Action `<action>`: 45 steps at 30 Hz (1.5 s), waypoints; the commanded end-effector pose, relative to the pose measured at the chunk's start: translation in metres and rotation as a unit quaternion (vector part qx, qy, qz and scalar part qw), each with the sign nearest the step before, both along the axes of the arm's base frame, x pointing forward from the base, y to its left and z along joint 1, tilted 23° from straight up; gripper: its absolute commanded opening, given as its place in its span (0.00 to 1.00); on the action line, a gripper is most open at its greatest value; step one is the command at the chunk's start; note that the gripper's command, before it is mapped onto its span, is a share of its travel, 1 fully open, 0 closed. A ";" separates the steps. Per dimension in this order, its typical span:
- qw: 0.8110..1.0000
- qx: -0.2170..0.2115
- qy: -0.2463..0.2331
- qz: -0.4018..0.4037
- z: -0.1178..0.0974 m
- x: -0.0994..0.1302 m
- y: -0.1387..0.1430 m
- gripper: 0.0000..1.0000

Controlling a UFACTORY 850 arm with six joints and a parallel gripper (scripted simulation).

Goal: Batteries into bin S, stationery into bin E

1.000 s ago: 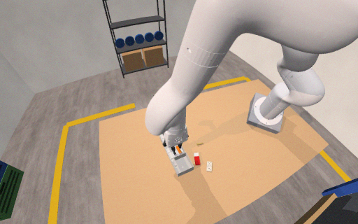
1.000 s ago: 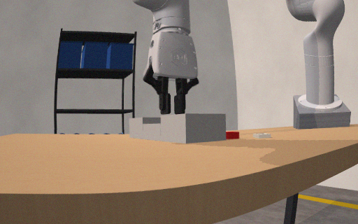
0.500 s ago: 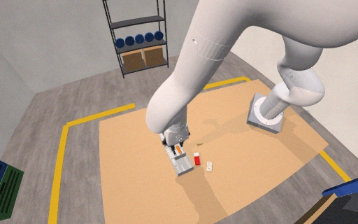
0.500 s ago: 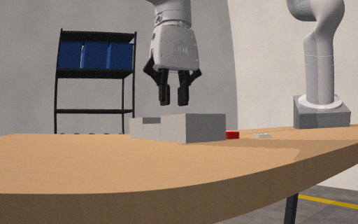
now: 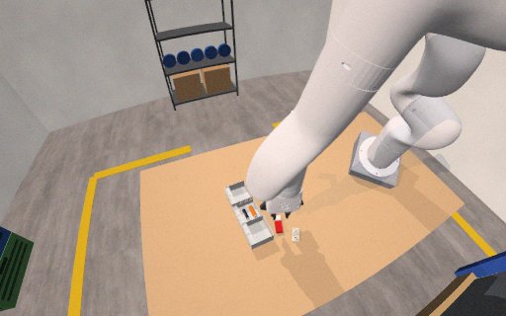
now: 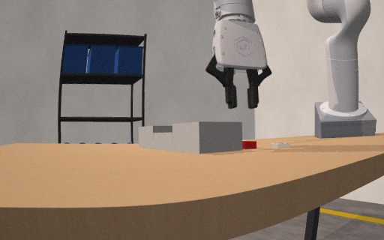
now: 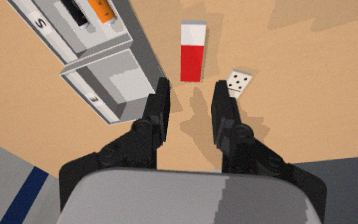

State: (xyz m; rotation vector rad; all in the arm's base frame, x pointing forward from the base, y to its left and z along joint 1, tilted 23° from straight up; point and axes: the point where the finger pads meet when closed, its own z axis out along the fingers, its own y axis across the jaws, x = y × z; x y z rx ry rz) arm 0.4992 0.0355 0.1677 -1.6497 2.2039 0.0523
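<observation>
Batteries, black (image 5: 245, 213) (image 7: 75, 12) and orange (image 5: 252, 211) (image 7: 101, 10), lie in bin S (image 5: 239, 215) (image 6: 162, 139) (image 7: 40, 25). Gripper (image 5: 281, 216) (image 6: 241, 106) (image 7: 191, 93) fingers apart, nothing held. Red-white block (image 5: 279, 226) (image 6: 249, 145) (image 7: 192, 62), maybe eraser, sits beside bin E (image 5: 262, 241) (image 6: 220, 136) (image 7: 94, 99); next, line up, go down, grab

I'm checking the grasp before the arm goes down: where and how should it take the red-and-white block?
Probably best across the middle of the red-and-white block, from straight above, jaws on its two long sides: it lies flat, longer than wide, with bare table along both.
</observation>
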 end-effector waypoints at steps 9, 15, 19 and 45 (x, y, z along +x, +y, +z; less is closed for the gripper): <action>1.000 0.000 -0.005 -0.003 0.002 -0.001 0.003 0.38; 1.000 0.000 -0.005 -0.003 0.002 -0.001 0.002 0.38; 1.000 0.000 -0.005 -0.003 0.002 0.000 0.002 0.38; 1.000 0.000 -0.005 -0.003 -0.045 0.016 0.014 0.38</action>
